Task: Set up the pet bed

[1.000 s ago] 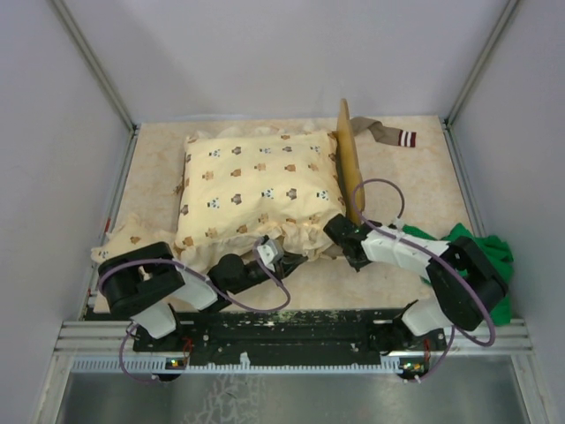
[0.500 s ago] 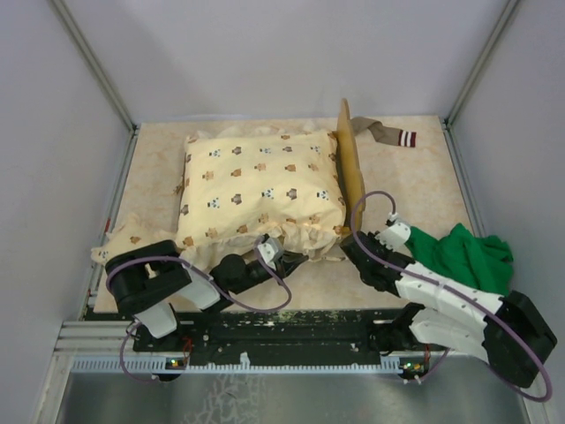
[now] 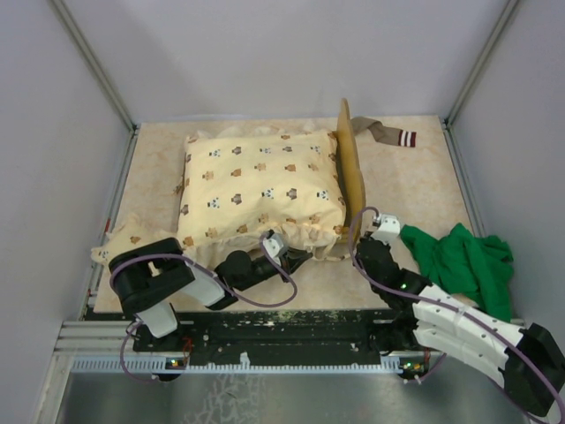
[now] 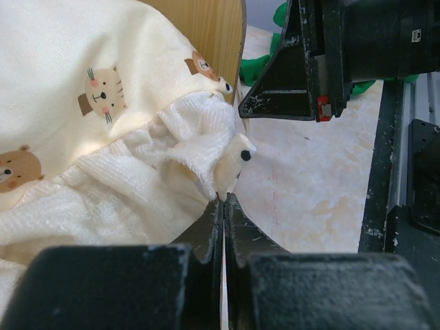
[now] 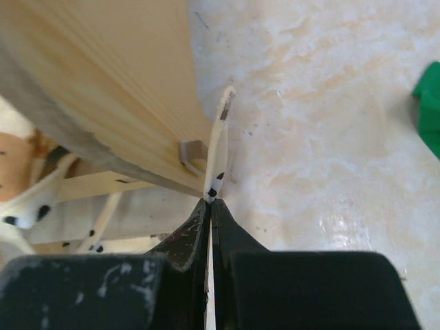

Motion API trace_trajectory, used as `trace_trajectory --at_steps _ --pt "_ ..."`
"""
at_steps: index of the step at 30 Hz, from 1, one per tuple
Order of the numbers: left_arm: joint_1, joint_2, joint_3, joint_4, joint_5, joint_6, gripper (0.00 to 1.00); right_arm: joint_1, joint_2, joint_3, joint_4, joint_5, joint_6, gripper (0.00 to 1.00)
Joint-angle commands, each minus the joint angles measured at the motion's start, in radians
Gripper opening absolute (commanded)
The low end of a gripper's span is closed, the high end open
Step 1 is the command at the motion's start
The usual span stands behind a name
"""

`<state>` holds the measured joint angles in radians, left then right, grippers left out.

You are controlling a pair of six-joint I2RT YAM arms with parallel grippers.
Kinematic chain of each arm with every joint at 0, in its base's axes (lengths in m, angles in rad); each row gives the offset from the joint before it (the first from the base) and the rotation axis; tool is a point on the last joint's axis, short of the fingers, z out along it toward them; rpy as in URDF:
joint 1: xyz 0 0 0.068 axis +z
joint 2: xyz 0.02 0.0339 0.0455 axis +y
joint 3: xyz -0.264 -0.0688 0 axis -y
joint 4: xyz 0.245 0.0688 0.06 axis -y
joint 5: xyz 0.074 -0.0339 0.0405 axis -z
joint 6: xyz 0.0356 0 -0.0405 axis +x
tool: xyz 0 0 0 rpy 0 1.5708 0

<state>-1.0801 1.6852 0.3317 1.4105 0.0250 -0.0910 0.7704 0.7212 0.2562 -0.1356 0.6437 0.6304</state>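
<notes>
While dressing the pet bed (image 3: 351, 163), set toward 12 o'clock on the table (image 3: 415, 177) with headboard upright at its 3 o'clock end and the rest buried under the cream quilt (image 3: 256, 181), best to work low and gently. On the left, ease the ruffled hem at the quilt's 6 o'clock edge inward rather than shoving, to avoid skidding the light frame. On the right, draw the cream tie (image 5: 218, 137) along the wood without yanking; otherwise a likely risk of rocking the headboard. Left gripper (image 4: 222, 199): stretched low from 7 o'clock, tips pressed together on the edge of the hem. Right gripper (image 5: 210, 201): reaching in from 5 o'clock, laid nearly flat, tips likewise together at the headboard's lower near corner, pinching the tie's end. Close beside the green cloth (image 3: 463, 261) at 4 o'clock.
</notes>
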Motion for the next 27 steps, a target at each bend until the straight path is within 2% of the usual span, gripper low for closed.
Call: trace_trajectory --at_steps 1,5,10,17,19,22,24,27 --pt "0.005 0.017 0.016 0.022 -0.025 -0.032 0.00 0.007 -0.005 0.024 0.152 -0.086 -0.172 0.00" --pt "0.006 0.007 0.017 0.012 -0.030 -0.034 0.00 0.011 0.024 0.092 0.170 -0.122 -0.325 0.00" --pt "0.012 0.029 0.019 0.043 -0.033 -0.062 0.00 0.037 0.029 0.121 0.216 -0.163 -0.438 0.00" --pt "0.016 0.035 0.028 0.042 -0.048 -0.083 0.00 0.053 0.040 0.142 0.191 -0.187 -0.724 0.00" --pt "0.016 0.042 0.030 0.049 -0.051 -0.094 0.00 0.053 0.042 0.132 0.193 -0.222 -0.794 0.00" --pt "0.018 0.047 0.035 0.050 -0.036 -0.102 0.00 0.055 0.054 0.101 0.176 -0.359 -0.924 0.00" --pt "0.021 0.047 0.037 0.052 -0.026 -0.097 0.00 0.071 0.067 0.098 0.181 -0.374 -0.983 0.00" --pt "0.026 0.045 0.038 0.049 -0.028 -0.108 0.00 0.073 0.098 0.112 0.140 -0.278 -1.017 0.00"
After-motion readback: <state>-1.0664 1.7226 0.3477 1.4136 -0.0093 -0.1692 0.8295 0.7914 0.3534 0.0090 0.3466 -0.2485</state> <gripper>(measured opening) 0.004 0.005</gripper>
